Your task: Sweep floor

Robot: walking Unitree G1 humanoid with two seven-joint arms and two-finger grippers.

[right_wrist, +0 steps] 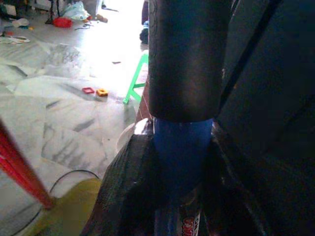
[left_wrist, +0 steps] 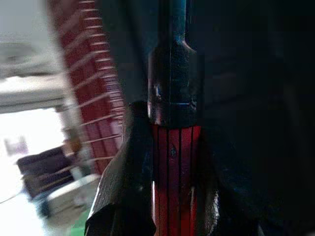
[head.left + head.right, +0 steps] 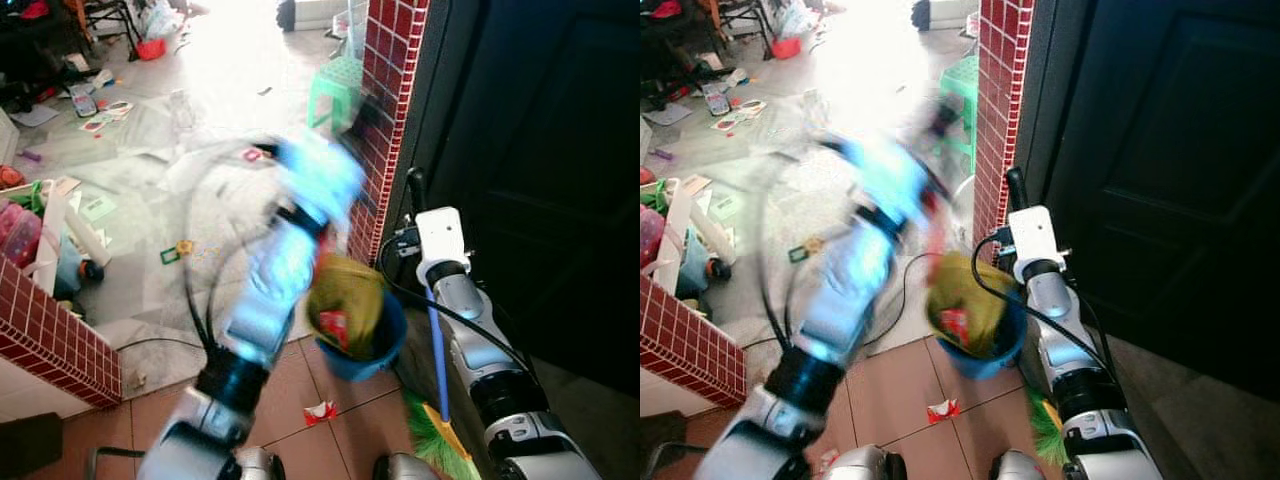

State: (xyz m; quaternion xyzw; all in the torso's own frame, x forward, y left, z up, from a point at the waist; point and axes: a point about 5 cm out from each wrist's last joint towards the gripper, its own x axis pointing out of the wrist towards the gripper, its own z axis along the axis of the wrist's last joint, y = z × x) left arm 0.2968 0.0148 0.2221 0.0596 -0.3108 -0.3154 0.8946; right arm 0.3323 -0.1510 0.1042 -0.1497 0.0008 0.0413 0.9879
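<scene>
The blue-handled broom with green bristles (image 3: pixel 438 395) stands nearly upright beside the red brick-tiled pillar (image 3: pixel 385 110), its bristles on the terracotta floor tiles (image 3: pixel 300 385). The right gripper (image 1: pixel 179 172) is closed around its blue shaft below the black end grip. The left gripper (image 2: pixel 170 182) clasps a red ribbed handle with a black end (image 2: pixel 173 142). A blue dustpan with a yellow-green upper part hangs between the arms, above a red-and-white wrapper (image 3: pixel 319 411).
</scene>
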